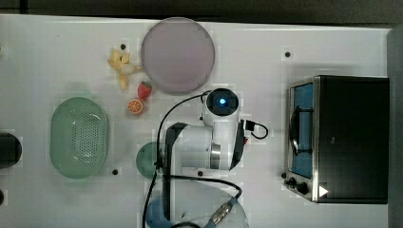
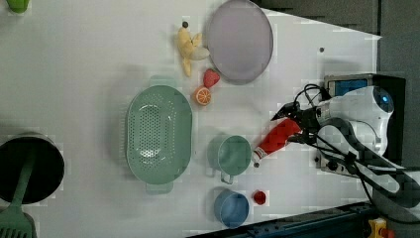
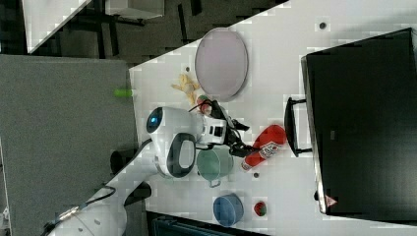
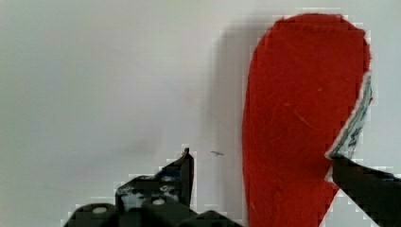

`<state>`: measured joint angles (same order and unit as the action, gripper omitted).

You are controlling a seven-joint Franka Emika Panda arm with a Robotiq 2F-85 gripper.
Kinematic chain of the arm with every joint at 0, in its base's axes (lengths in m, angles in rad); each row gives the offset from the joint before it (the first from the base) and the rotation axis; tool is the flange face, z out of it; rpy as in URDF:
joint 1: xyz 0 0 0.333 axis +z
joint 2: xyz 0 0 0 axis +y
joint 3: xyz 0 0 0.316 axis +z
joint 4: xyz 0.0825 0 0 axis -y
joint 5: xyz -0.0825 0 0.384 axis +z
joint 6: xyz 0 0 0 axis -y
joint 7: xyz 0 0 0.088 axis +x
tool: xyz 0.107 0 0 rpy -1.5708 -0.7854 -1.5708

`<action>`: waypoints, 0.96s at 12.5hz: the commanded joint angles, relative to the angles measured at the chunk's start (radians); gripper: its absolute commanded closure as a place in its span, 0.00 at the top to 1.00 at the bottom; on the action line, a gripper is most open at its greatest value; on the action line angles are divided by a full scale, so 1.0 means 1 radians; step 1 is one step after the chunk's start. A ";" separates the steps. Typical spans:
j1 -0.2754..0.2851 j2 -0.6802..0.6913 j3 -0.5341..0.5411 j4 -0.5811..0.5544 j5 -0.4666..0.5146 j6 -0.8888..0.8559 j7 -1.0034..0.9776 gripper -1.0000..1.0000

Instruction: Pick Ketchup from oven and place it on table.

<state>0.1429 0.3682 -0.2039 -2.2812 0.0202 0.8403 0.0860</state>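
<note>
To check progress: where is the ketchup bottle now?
In the right view, the ketchup bottle lies on the table, between the green cup and the oven door.

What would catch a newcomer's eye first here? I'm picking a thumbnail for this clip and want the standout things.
The red Ketchup bottle lies on its side on the white table, between the green cup and the oven, with the open gripper right at it. Next comes the big black oven at the table's edge, then the green colander near the middle of the left view.
</note>
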 commanded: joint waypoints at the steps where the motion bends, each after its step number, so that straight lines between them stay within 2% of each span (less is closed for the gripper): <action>1: 0.015 -0.223 0.024 0.082 -0.016 -0.036 0.065 1.00; 4: 0.016 -0.369 0.028 0.197 -0.019 -0.233 0.067 1.00; 6: 0.017 -0.429 0.037 0.319 -0.022 -0.383 0.078 1.00; 9: 0.015 -0.459 0.036 0.501 -0.031 -0.590 0.076 1.00; 12: 0.015 -0.460 0.036 0.601 -0.031 -0.775 0.076 1.00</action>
